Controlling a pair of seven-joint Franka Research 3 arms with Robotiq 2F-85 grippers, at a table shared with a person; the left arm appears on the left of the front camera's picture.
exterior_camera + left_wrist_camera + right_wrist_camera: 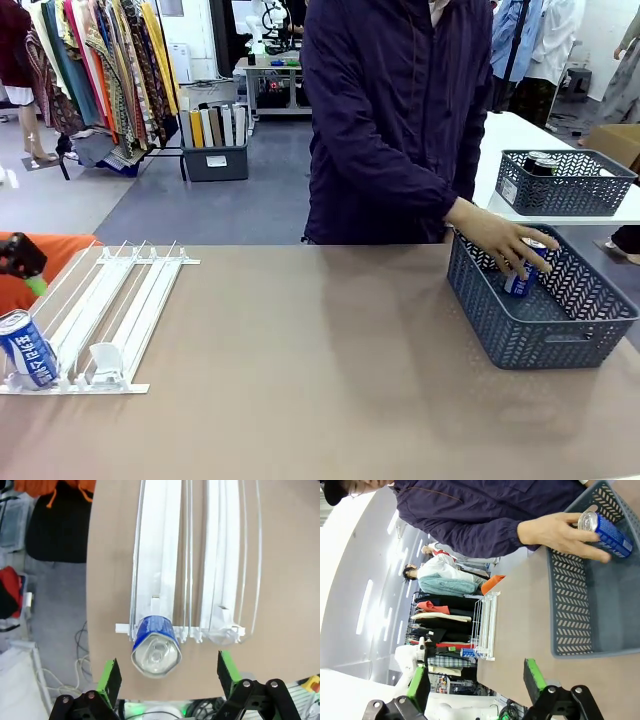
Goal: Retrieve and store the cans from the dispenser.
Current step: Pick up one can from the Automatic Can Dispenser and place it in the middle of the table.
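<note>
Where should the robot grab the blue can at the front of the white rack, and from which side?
Around its round sides, just under the shiny top. The blue can stands nearly upright at the dispenser's front lip with its top free, so coming down from above probably suits best, with the open left gripper putting one finger on either side.

Left jaws, bottom of frame: black linkage bodies, round silver screws at the knuckles, bright green strips (111, 676) on the outer faces. Right jaws: same build, black links, silver screws, green strips (534, 676). Person (390, 120), top centre: loose dark purple jacket, long sleeve (400, 195) gathered at an elastic cuff, creased at the elbow.
</note>
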